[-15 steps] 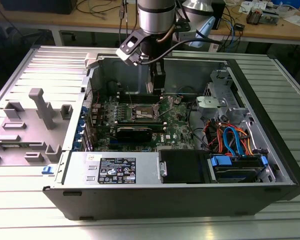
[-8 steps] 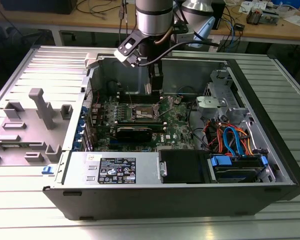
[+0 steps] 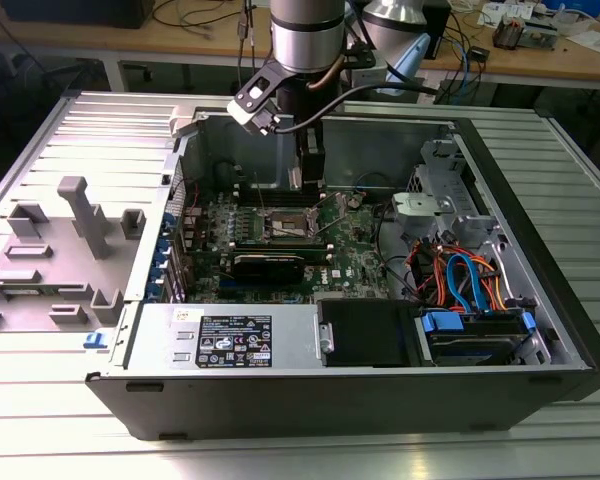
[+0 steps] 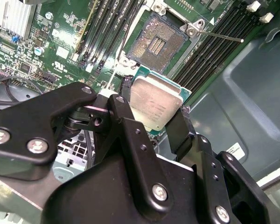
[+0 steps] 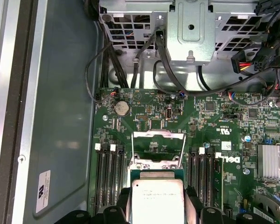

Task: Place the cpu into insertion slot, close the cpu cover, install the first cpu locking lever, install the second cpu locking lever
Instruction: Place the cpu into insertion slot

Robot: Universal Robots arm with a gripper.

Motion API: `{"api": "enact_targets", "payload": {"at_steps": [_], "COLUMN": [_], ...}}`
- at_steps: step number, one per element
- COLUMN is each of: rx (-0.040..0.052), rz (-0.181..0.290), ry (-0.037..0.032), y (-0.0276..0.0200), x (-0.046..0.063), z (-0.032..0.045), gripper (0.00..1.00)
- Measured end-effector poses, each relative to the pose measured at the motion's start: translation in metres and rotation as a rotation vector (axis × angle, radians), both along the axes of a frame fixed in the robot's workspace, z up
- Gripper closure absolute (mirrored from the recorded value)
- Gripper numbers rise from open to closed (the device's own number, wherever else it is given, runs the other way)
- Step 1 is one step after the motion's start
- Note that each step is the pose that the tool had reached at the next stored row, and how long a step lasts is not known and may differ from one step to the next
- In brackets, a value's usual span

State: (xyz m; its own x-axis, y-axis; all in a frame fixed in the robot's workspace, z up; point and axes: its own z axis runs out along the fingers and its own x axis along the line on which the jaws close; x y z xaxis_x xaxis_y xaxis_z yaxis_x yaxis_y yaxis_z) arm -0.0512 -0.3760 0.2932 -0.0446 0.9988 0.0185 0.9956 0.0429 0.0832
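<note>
Reaching down into an open tower computer case point(image 3: 280, 405) laid on its side on the ribbed metal desk point(image 3: 70, 420), the robot arm point(image 3: 305, 30) that I am driving hangs over the green motherboard point(image 3: 365, 265). The power supply point(image 3: 230, 340) and a tangle of drive cables point(image 3: 460, 280) sit toward the near wall of the case. A grey plastic fixture point(image 3: 80, 215) stands well apart on the exterior view's left.

The hand point(image 4: 153, 109) is clenched on the cpu point(image 4: 159, 99). Its black fingers point(image 4: 178, 130) pinch two opposite edges while the dull metal top faces the wrist cameras.

Everything turns on one relation. The insertion slot point(image 4: 157, 43) lies on the board beneath and a little ahead of the chip, apart from it. By my reading the chip is held level with the board, its edges roughly square to the silver rim.

In the first wrist view the cpu cover point(image 5: 158, 135) stands raised on its hinge at the far side of the socket, so the opening is bare. Long black memory slots point(image 4: 210, 49) flank the socket on both sides, and I judge them the nearest thing that could foul the fingers. A thin locking lever point(image 4: 221, 37) juts out past one corner, swung free of the cover. Placement is not yet done.
</note>
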Motion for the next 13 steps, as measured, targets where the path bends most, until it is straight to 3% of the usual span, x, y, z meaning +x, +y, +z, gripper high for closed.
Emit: {"api": "enact_targets", "payload": {"at_steps": [7, 13], "rx": [0.0002, 0.0], "rz": [0.0, -0.001], "ry": [-0.0001, 0.0], "y": [0.0, 0.0], "x": [0.0, 0.0], "z": [-0.0007, -0.0057], "gripper": [0.45, 0.45]}}
